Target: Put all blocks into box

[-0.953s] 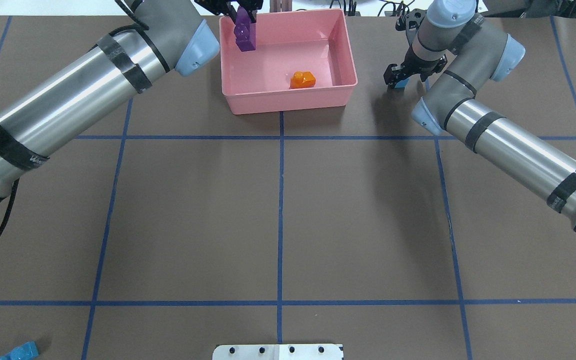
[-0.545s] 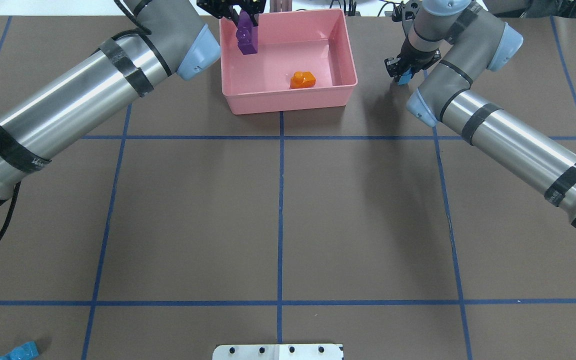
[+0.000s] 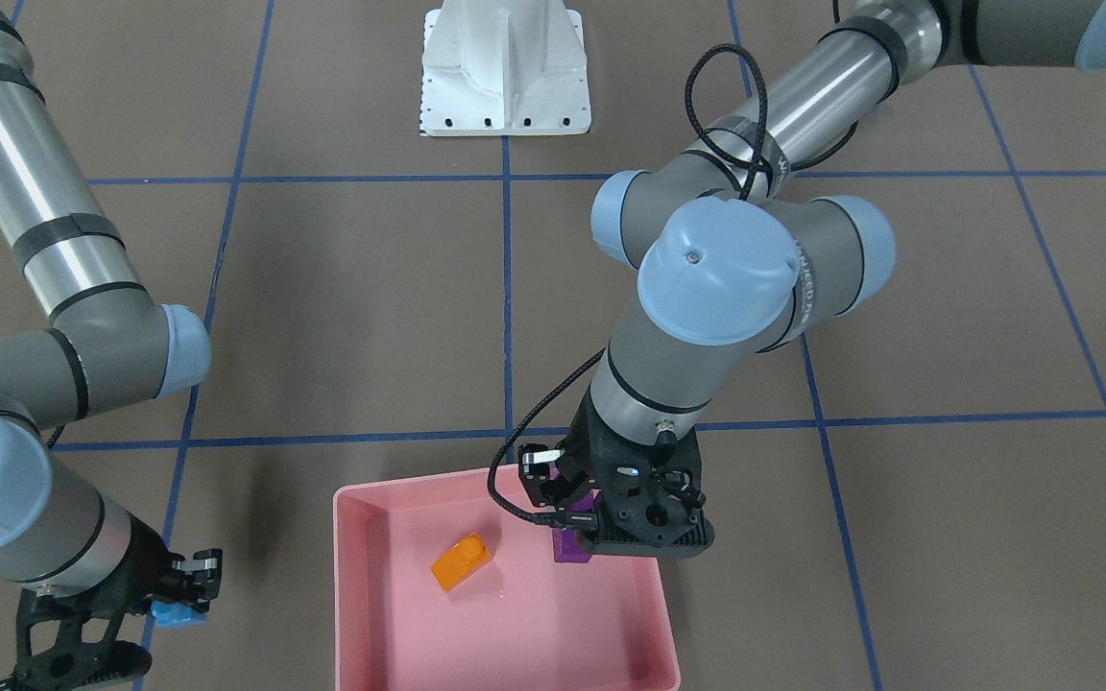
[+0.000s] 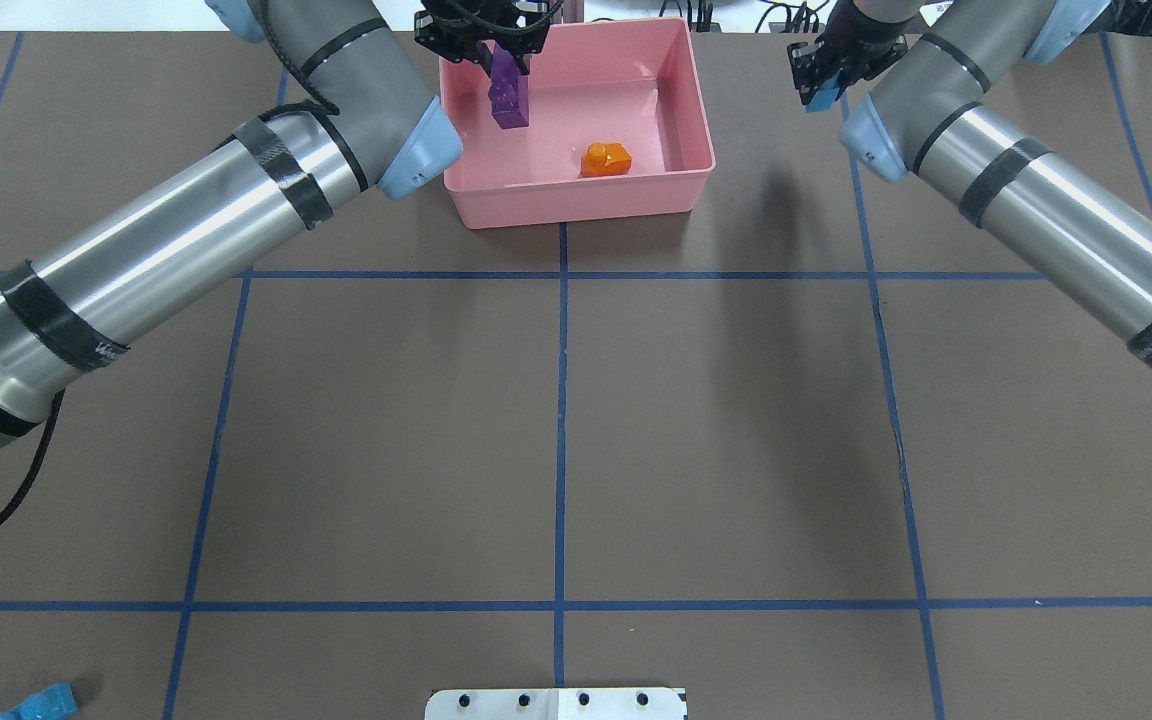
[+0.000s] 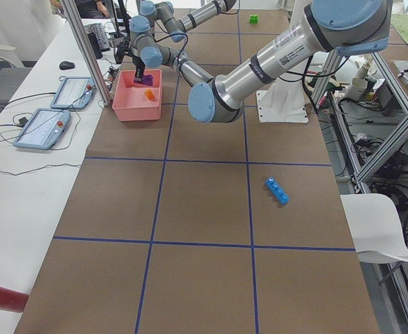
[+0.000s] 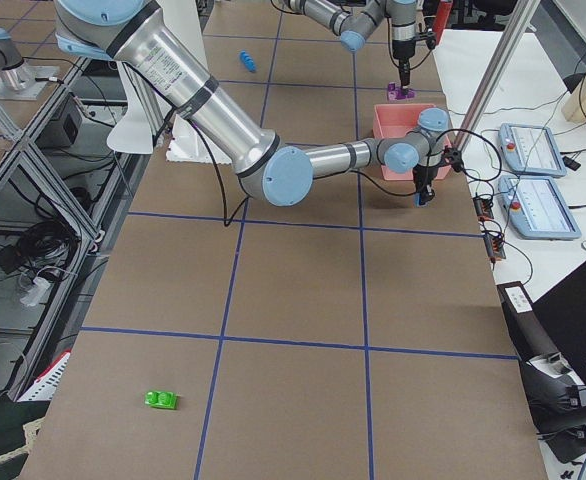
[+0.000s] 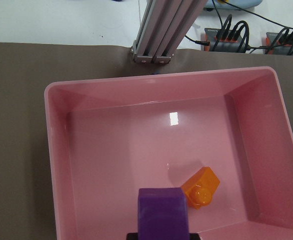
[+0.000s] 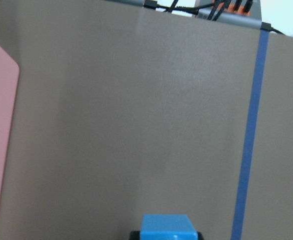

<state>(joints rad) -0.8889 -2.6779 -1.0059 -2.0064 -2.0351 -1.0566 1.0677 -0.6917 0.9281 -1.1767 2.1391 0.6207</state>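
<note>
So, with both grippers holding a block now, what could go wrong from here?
1. The left gripper holds the purple block high over the box; dropped from there it might bounce out or strike the orange block.
2. The right gripper holds the small blue block beside the box; if it moves in now, the two arms could collide.

The left gripper (image 4: pixel 504 62) has brought the purple block (image 4: pixel 509 103) a little lower over the box (image 4: pixel 576 208). The right gripper (image 4: pixel 822 80) has lifted the small blue block (image 4: pixel 820 98) higher.
</note>
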